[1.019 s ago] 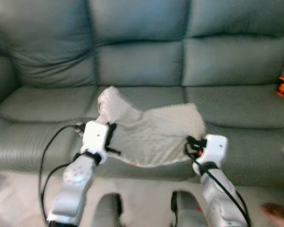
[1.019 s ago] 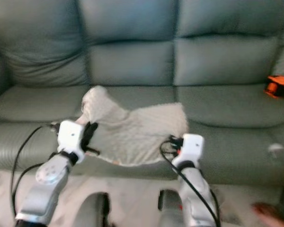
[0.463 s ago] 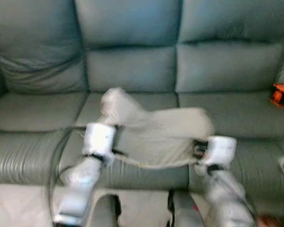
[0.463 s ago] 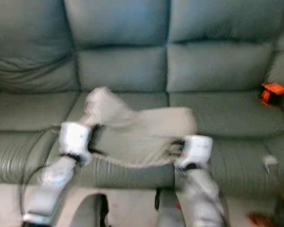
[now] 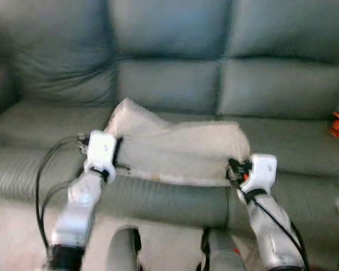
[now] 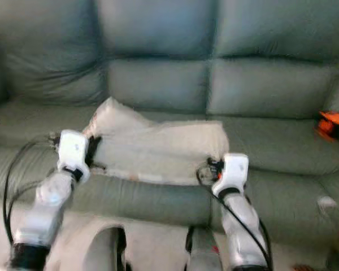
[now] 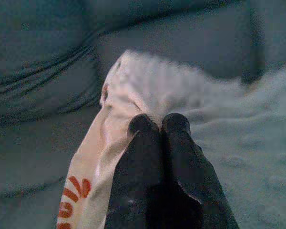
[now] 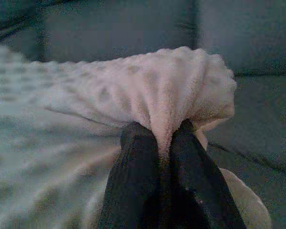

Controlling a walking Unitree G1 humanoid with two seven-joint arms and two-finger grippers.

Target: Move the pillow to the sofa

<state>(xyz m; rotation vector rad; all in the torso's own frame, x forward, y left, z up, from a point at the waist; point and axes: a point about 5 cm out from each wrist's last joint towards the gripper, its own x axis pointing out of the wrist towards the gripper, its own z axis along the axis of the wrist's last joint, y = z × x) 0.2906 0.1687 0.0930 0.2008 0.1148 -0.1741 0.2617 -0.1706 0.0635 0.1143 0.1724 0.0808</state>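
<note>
Grey-green leather sofa (image 5: 169,84) spans our view, its middle seat cushion directly ahead. We hold the cream fleece pillow (image 5: 181,149) stretched between us, low over that seat's front edge; whether it rests there we cannot tell. Our left gripper (image 7: 157,125) pinches one end and our right gripper (image 8: 164,133) pinches a bunched fold. Letting go here should let the slack pillow settle on the seat, since most of it is back over the cushion.
</note>
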